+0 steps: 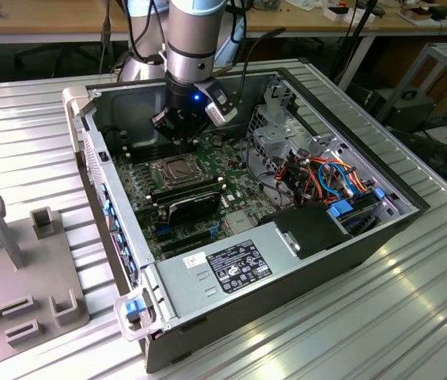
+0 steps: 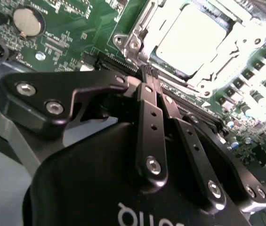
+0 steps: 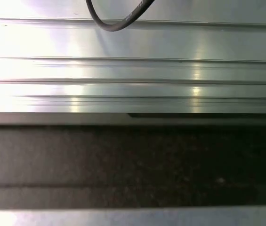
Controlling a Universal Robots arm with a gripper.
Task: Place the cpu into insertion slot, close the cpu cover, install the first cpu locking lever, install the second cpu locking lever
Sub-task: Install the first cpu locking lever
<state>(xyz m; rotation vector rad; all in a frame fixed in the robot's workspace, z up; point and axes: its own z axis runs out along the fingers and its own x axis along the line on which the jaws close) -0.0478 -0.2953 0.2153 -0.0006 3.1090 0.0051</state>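
The cpu (image 2: 194, 37) lies flat in the insertion slot (image 1: 162, 168) on the green motherboard, its metal top glaring bright. The silvery cpu cover (image 2: 220, 70) lies down around it as a frame. In the exterior view the cpu (image 1: 178, 168) sits just in front of my gripper (image 1: 177, 131), which hangs low inside the open computer case. In the second wrist view my gripper (image 2: 147, 77) is shut, its black fingers (image 2: 149, 113) pressed together with the tips at the edge of the socket frame. Whether a thin lever sits between the tips I cannot tell.
Black memory sticks (image 1: 191, 194) lie in front of the socket, with a power supply (image 1: 231, 269) nearer still. Coloured cables (image 1: 326, 178) and a drive cage (image 1: 274, 119) fill the exterior view's right. A grey fixture (image 1: 17, 261) stands on the ribbed table (image 3: 133, 70).
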